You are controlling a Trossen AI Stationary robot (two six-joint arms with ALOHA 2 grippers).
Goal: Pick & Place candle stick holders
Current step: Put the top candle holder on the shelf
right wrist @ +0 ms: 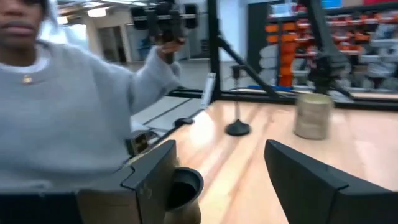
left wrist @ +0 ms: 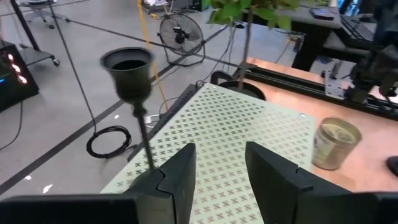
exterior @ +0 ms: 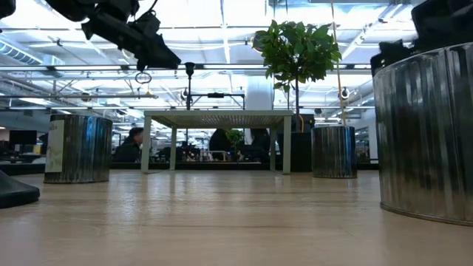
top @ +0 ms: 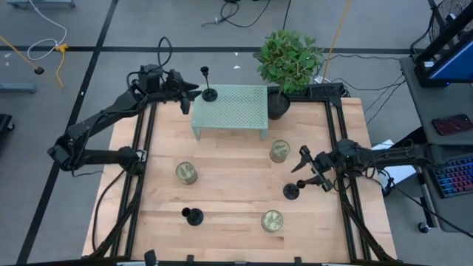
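The left gripper [top: 188,96] is moving at the far left corner of the green perforated stand [top: 233,107], fingers [left wrist: 180,174] spread apart with nothing between them. One candle stick holder [top: 208,83] is planted on that corner, just at 3 o'clock of the gripper; in the left wrist view its stem is seen standing pretty much straight up, cup [left wrist: 128,71] on top and open end skyward, disc base down on the mesh. The left arm is stretched in from the table's 9 o'clock edge toward 12.

The right gripper [top: 310,171] is held low over the wood at roughly 4 o'clock on the table, jaws wide open and gripping nothing. A second holder [top: 292,191] is sat upright just at its 7 o'clock, apart from the fingers. The third holder [top: 194,216] is stood upright near the 6 o'clock edge, well apart from both arms.

Three glass jar candles [top: 186,173] are dotted around the table, and a potted plant [top: 288,59] is placed at the stand's far right corner. A person in a grey sweater [right wrist: 68,106] is caught in the right wrist view, beyond the table.
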